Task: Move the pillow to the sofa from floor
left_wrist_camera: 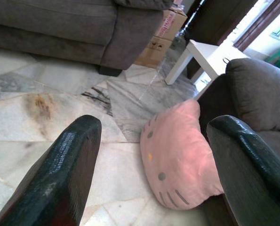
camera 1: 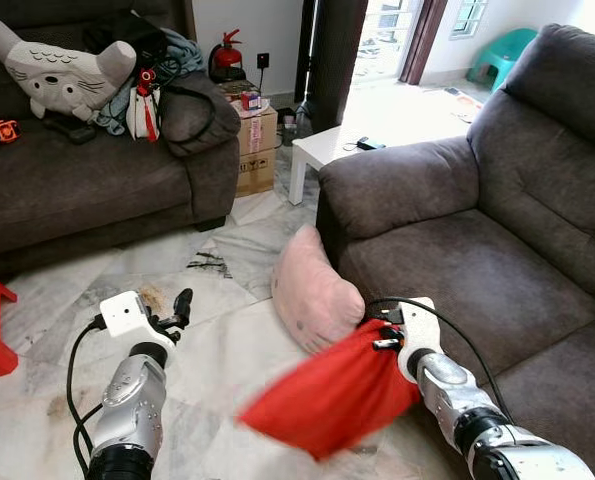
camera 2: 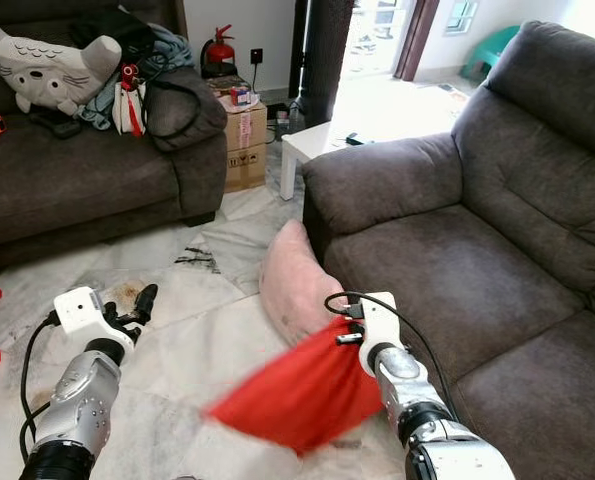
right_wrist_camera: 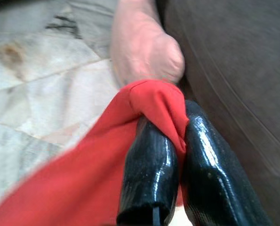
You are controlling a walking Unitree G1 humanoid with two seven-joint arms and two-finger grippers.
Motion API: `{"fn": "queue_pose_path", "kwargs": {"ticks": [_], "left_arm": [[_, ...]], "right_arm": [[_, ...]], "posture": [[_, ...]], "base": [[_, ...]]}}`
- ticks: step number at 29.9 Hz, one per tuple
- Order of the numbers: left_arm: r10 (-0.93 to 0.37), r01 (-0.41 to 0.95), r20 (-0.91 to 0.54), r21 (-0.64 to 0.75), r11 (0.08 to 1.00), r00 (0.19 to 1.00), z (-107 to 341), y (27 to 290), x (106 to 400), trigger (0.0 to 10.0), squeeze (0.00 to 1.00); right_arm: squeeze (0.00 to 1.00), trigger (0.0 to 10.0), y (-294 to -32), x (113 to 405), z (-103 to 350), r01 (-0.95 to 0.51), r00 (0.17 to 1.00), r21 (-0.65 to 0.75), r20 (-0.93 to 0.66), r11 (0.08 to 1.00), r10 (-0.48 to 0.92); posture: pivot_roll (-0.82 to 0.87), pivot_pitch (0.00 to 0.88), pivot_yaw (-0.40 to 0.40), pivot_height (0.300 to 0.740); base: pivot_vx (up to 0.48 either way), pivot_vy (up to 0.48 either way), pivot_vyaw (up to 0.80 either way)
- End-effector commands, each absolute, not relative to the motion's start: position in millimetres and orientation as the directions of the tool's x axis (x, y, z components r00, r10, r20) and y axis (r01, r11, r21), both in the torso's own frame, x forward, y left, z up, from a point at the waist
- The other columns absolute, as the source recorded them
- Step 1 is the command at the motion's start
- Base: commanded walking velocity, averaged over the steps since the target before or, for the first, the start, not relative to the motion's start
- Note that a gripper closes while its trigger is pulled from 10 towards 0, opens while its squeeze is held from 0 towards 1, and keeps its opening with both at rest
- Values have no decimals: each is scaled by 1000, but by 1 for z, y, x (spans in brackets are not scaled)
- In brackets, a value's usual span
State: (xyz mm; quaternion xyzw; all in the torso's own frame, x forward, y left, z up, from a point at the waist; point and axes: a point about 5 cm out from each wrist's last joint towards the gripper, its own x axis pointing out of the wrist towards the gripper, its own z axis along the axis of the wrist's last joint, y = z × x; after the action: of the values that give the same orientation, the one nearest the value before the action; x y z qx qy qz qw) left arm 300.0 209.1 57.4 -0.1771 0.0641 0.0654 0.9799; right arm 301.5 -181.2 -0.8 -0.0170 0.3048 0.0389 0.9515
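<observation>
Two dark grey fabric sofas [camera 1: 67,190] [camera 1: 497,250], one pink cat-face pillow [camera 1: 312,295], one red cloth [camera 1: 327,395], one grey plush toy [camera 1: 57,70], one red fire extinguisher [camera 1: 227,55], two brown cardboard boxes [camera 1: 257,150], one white low counter [camera 1: 322,150], two black-fingered claws [camera 1: 182,305] [right_wrist_camera: 175,141]

Red print on cardboard box [camera 1: 256,150], seemingly illegible.

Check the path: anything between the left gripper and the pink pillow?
Nothing visible. The left gripper, fingers open, looks across bare marble floor at the pink pillow leaning against the sofa front. The right gripper is shut on a red cloth right beside the pillow.
</observation>
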Motion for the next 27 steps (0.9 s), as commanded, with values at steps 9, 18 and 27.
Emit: {"fn": "queue_pose_path", "kwargs": {"ticks": [9,18,27], "left_arm": [[80,-133,-172,-321,938,982,54,206,301,10000,0],[73,-121,-164,-310,943,984,55,205,302,10000,0],[71,-119,-158,-319,940,985,55,204,303,10000,0]], "right_arm": [[0,10000,-182,308,10,-95,875,-29,-479,995,70],[0,10000,-189,323,30,-54,918,-92,-396,994,13],[0,10000,-210,315,21,37,861,-237,-485,971,-151]], "posture": [[146,0,-114,740],[143,0,-124,740],[143,0,-133,740]], "base": [[0,0,0],[0,0,0],[0,0,0]]}}
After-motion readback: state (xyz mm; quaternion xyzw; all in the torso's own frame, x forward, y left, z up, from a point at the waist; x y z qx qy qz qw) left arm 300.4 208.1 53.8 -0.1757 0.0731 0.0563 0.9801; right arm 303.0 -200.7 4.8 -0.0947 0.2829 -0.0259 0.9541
